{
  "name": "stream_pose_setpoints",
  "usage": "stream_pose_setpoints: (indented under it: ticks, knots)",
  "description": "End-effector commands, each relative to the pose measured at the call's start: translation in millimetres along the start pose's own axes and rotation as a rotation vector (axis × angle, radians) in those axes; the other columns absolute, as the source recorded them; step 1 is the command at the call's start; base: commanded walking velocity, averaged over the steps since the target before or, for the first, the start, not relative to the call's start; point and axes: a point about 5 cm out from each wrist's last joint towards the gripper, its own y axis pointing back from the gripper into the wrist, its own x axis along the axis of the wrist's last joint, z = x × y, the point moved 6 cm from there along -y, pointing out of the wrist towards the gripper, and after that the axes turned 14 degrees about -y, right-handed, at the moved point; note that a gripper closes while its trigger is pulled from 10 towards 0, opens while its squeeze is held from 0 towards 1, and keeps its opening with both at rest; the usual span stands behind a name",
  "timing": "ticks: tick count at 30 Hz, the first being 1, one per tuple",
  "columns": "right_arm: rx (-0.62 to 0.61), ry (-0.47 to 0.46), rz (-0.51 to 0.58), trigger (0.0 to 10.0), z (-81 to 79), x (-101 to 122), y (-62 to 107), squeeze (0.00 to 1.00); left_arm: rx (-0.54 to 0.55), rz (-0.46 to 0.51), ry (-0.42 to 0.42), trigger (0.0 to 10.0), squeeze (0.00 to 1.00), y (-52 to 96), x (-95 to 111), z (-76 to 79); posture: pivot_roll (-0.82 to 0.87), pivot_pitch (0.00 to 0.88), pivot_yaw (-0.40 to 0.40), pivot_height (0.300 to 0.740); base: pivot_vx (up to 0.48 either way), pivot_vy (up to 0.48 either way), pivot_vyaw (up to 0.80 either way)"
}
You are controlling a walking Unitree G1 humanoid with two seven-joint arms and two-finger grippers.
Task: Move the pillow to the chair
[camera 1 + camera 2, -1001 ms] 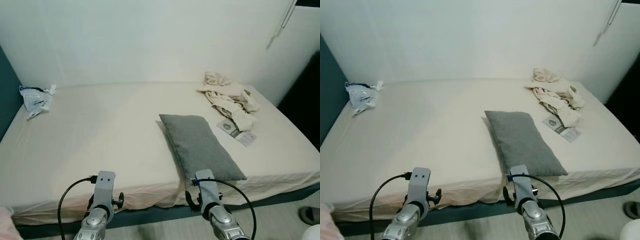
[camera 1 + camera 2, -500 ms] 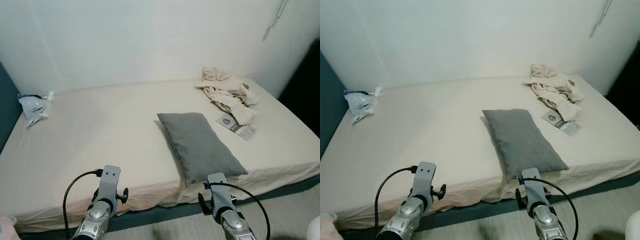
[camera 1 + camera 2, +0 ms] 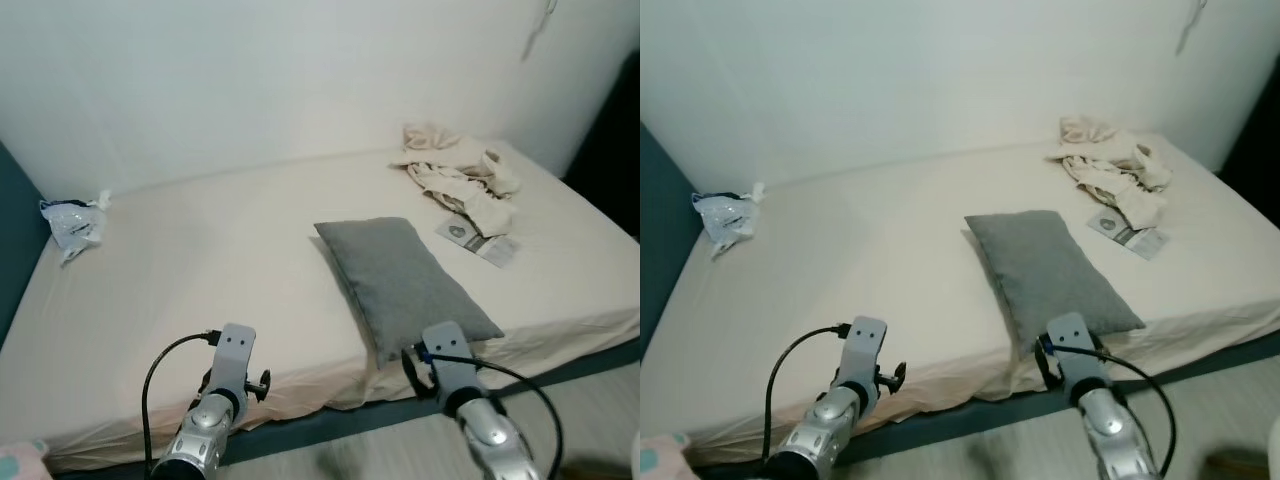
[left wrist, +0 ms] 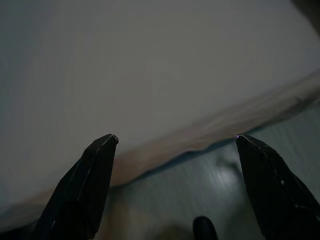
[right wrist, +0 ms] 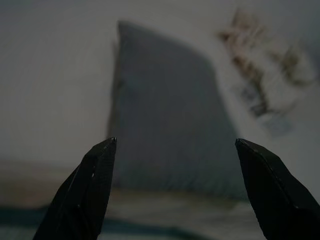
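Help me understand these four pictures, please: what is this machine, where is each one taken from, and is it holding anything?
This is a walking humanoid robot with two silver arms, each ending in an end effector of two long black fingers. The two wide pictures come from a stereo camera on its head, looking down at a bed. The left end effector and right end effector are seen in the two dark pictures, taken by cameras on the wrists looking along the fingers.

On the bed lie a grey pillow near the front edge, crumpled clothes and a card at the far right, and a plastic bag at the far left.

Both end effectors are open and hold nothing. The right one faces the pillow, short of it; the left faces the bed's edge.
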Motion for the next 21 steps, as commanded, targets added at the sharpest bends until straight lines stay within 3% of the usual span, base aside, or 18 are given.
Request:
stream_pose_setpoints:
  ticks: [1,6,11,14,20,21]
  knots:
    - [0.026,0.027,0.051,10.0,-6.9,16,4.4,0.0,0.012,-0.002,-0.005,10.0,0.0,-0.2,-1,-6.6,-0.17,0.084,0.075,0.74,0.0,0.0,0.0]
    - [0.053,0.064,0.092,10.0,-16.5,28,8.6,0.0,0.023,0.011,-0.026,10.0,0.0,-1.0,1,-10.8,-0.18,0.08,0.071,0.74,0.0,0.0,0.0]
    - [0.004,0.012,-0.016,10.0,-10.6,4,4.5,0.0,0.024,-0.011,-0.016,10.0,0.0,-0.8,-4,-9.2,-0.17,0.068,0.065,0.74,0.0,0.0,0.0]
    - [-0.022,0.04,-0.111,10.0,-9.2,-19,0.9,0.0,0.037,-0.006,-0.016,10.0,0.0,-0.8,-2,-10.9,-0.16,0.068,0.064,0.74,0.0,0.0,0.0]
    - [0.026,0.103,-0.08,10.0,-20.5,-6,-3.4,0.0,0.043,0.009,-0.015,10.0,0.0,-1.3,1,-14.6,-0.17,0.05,0.05,0.74,0.0,0.0,0.0]
    - [0.029,0.132,-0.083,10.0,-23.0,-5,-5.1,0.0,0.05,0.003,-0.046,10.0,0.0,-1.4,0,-16.5,-0.18,0.049,0.044,0.74,0.0,0.0,0.0]
